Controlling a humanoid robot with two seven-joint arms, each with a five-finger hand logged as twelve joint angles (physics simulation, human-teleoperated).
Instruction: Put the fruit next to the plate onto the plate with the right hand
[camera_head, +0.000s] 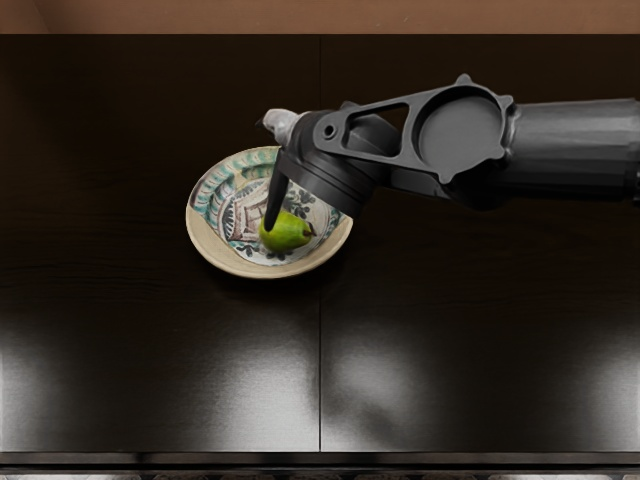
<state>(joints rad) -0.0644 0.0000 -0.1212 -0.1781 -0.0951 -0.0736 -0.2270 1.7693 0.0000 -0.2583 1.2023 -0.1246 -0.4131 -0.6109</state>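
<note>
table (120, 350): dark, glossy, one seam down the middle.
plate (203, 235): patterned ceramic with a cream rim, left of centre, its right edge over the seam.
pear (288, 234): green, lying inside the plate on its right half.
right hand (320, 165): over the plate's right side, reaching down to the pear's upper left.
grip: I can't tell from here whether it's clamped on the pear or apart.
right arm (570, 148): level, in from the right edge.
</note>
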